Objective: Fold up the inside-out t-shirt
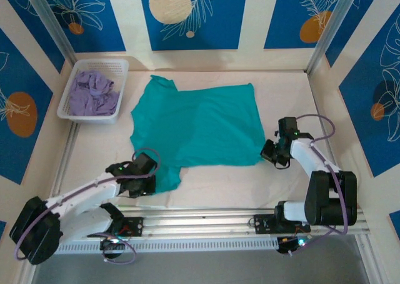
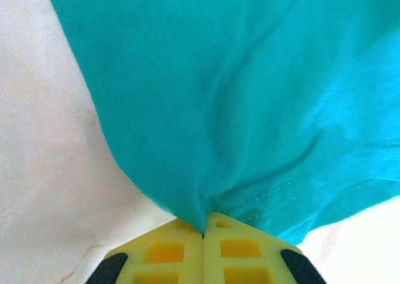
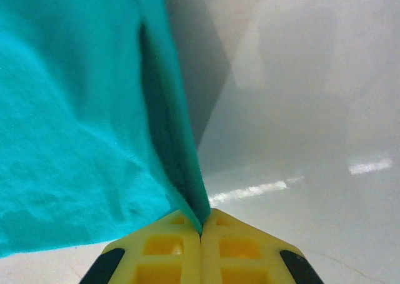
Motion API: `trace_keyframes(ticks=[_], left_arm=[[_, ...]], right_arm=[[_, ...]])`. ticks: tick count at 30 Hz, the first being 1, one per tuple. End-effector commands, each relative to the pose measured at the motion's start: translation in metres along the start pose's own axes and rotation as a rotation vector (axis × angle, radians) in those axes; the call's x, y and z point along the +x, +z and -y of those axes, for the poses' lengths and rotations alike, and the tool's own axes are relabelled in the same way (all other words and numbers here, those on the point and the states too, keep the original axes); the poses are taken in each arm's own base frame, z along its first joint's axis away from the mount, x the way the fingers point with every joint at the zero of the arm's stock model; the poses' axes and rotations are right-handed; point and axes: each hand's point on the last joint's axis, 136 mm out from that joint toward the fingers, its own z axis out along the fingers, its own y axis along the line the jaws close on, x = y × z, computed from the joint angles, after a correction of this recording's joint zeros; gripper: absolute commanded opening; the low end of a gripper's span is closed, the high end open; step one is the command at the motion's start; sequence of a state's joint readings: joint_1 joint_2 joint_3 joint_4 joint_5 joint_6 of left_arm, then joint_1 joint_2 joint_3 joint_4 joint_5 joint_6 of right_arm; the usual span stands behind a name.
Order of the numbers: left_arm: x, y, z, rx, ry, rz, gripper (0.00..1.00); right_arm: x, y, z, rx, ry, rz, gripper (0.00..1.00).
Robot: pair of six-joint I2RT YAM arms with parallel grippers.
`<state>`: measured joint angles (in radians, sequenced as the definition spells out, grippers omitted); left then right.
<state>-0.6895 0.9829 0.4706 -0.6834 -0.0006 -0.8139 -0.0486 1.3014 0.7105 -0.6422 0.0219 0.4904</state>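
On the white table (image 1: 219,182), spread flat: teal t-shirt (image 1: 197,124). Pinched at its near-left corner by the fully closed left gripper (image 2: 204,224), at its near-right corner by the equally closed right gripper (image 3: 201,226). Could slip from such thin bites under uneven pulling, bunching the fold.

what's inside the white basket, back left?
A crumpled lavender garment lies in the basket, covering most of its floor. Anything beneath the garment is covered and cannot be seen.
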Motion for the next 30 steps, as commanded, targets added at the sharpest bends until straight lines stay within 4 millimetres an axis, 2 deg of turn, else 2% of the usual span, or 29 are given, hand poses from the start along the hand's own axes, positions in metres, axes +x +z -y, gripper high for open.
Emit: trace_keyframes(ticks=[1,6,10,12,23,30], left_arm=[[-0.010,-0.020,0.010,0.069,-0.060,0.042,0.00],[-0.057,-0.062,0.026,0.210,-0.120,0.141,0.00],[-0.103,-0.093,0.020,0.240,-0.133,0.247,0.00],[-0.123,-0.102,0.020,0.251,-0.132,0.286,0.00],[-0.207,-0.111,0.018,0.314,-0.165,0.384,0.00],[-0.242,-0.097,0.005,0.268,-0.189,0.396,0.00]], right_arm=[[-0.001,-0.009,-0.005,-0.071,0.046,0.013,0.01],[-0.027,-0.025,-0.022,-0.132,0.022,0.061,0.03],[-0.046,-0.029,-0.036,-0.167,-0.001,0.047,0.05],[-0.055,-0.025,-0.040,-0.170,-0.004,0.042,0.06],[-0.096,-0.012,-0.061,-0.213,-0.015,0.036,0.09],[-0.112,-0.004,-0.071,-0.226,-0.023,0.023,0.10]])
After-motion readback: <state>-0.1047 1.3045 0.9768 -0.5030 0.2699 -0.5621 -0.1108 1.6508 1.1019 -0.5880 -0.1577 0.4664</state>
